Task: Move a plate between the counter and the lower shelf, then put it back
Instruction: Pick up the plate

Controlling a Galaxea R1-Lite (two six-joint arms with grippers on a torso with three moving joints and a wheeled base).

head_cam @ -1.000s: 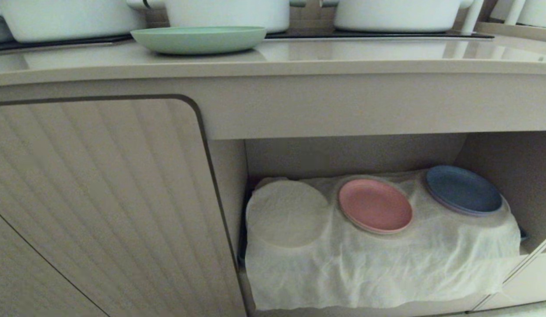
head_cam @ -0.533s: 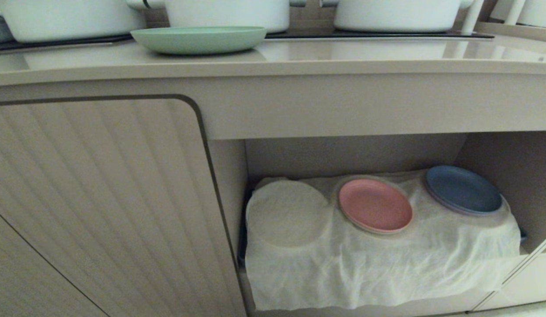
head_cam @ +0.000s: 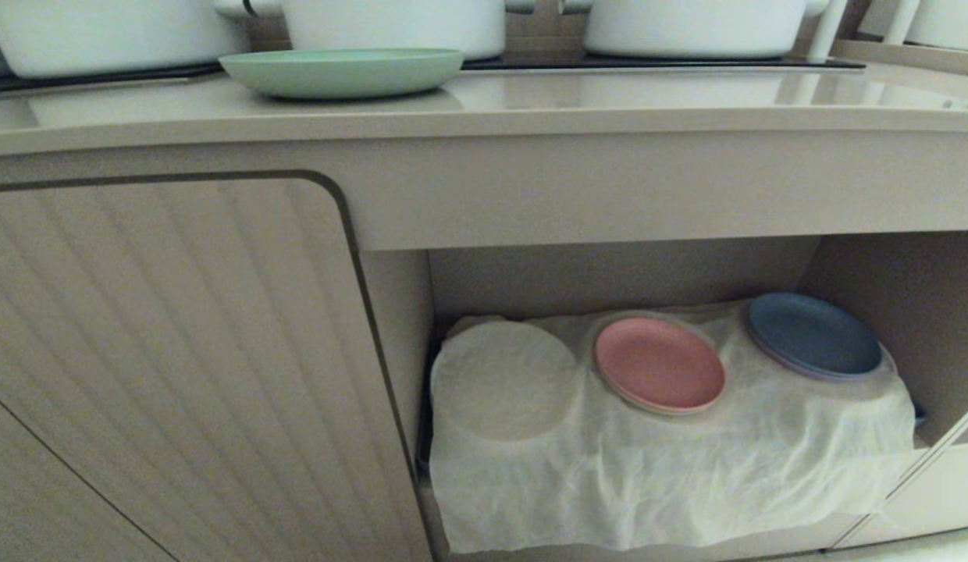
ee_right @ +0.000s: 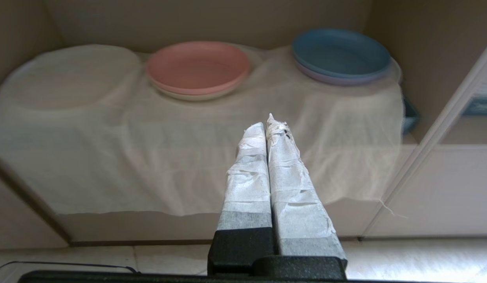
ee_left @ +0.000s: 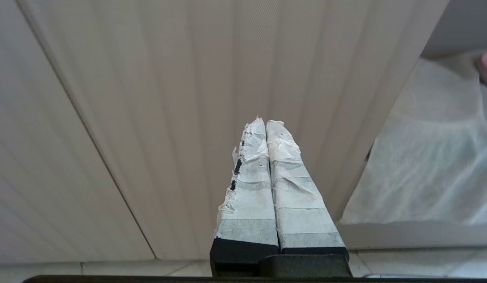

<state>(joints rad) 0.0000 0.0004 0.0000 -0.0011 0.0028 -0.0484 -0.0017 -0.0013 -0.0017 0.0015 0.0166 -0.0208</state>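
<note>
The mint-green plate [head_cam: 342,72] rests flat on the glossy beige counter [head_cam: 531,109], in front of the white pots. Below, the lower shelf [head_cam: 656,460] [ee_right: 180,157] is draped with a wrinkled white cloth that shows one round bump at its left. Neither arm appears in the head view. My left gripper [ee_left: 266,122] is shut and empty, pointing at the ribbed cabinet door [ee_left: 169,118]. My right gripper [ee_right: 268,120] is shut and empty too, hanging in front of the cloth-covered shelf, well short of the plates there.
A pink plate [head_cam: 659,375] [ee_right: 198,67] and a blue plate [head_cam: 813,336] [ee_right: 341,53] lie on the cloth. Several white pots [head_cam: 695,23] stand on black panels at the counter's back. A ribbed door [head_cam: 179,359] closes the cabinet's left part; an open door edge [head_cam: 913,484] stands at right.
The whole head view has shifted slightly to the left and down, so the camera has moved. The plates and both grippers keep their places.
</note>
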